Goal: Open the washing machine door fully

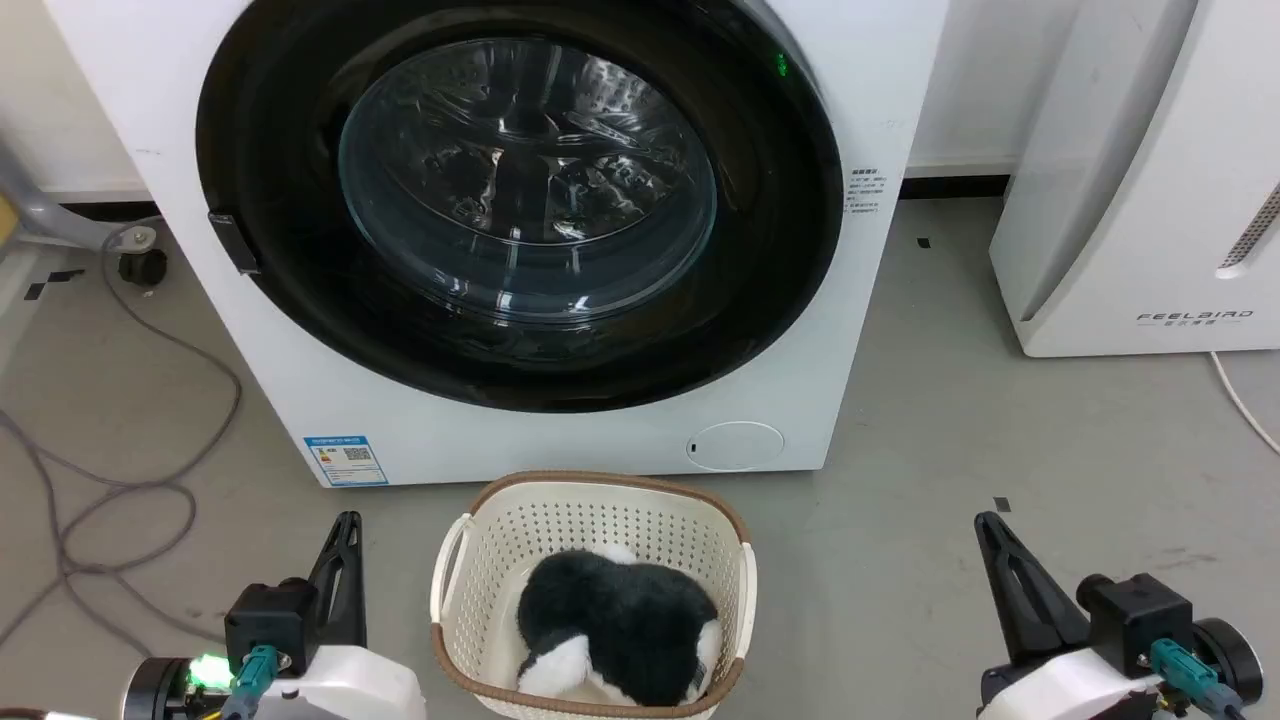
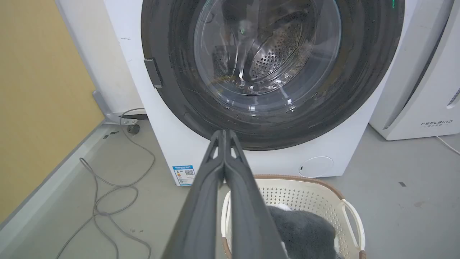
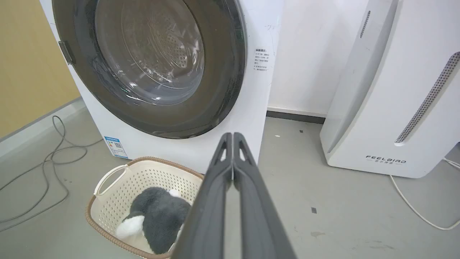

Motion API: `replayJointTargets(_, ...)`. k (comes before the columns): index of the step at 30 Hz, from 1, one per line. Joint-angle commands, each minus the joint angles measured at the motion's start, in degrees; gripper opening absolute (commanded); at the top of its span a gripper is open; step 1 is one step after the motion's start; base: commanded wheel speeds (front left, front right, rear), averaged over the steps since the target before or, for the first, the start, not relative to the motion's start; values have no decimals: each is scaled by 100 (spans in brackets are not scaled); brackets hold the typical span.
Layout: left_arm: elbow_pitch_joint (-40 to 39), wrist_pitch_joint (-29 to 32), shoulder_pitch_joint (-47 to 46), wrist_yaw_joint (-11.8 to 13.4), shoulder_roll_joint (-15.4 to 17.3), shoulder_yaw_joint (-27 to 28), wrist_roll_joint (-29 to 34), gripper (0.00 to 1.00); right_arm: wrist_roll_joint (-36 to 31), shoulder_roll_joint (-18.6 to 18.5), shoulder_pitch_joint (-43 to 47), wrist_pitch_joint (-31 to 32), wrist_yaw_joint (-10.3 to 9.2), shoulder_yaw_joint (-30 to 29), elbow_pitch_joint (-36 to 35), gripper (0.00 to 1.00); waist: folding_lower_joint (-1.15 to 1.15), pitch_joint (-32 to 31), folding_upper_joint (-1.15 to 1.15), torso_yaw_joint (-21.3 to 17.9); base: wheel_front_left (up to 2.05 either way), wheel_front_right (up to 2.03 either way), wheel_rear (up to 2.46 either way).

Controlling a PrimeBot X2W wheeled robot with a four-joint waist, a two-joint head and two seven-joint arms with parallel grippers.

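**Spotter:** What are your grippers doing?

**Operator:** On my left wrist camera the left gripper (image 2: 224,133) has its two dark fingers pressed together along their length, with nothing between them. On the right wrist camera the right gripper (image 3: 233,135) is likewise pressed together and empty. In the head view they sit at the lower left and lower right corners, over the grey floor (image 1: 950,420), touching nothing.

**Spotter:** What's nearest to them?

**Operator:** Between them, at the bottom centre of the head view, I have a cream laundry basket (image 1: 452,560) with a brown rim. A black-and-white plush toy (image 1: 620,615) lies in it.

**Spotter:** And the door?

**Operator:** The washing machine door (image 1: 520,200) takes up the upper centre of the head view, well apart from both grippers. I see it lying flat against the white washing machine (image 1: 250,380). It has a small dark tab (image 1: 233,243) on its left edge and a green light (image 1: 780,66) at its upper right. Below it are a round white flap (image 1: 735,445) and a blue label (image 1: 345,460). Grey cables (image 1: 120,480) loop on the floor at the left. A white FEELBIRD appliance (image 1: 1130,180) stands at the upper right.
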Motion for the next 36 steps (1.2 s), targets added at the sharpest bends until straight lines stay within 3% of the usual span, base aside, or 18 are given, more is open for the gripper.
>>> replayJointTargets(1,-52,36,-61,-14,-37,-5,53,0,-53,9,-77,35,2,-8,-56,0,0,-1,0,3,0,0,0)
replayJointTargets(36,-321,434,-111,-160,-273,-8,185,0,-82,12,-160,435,3,-14,-257,0,0,-28,0,96,0,0,0)
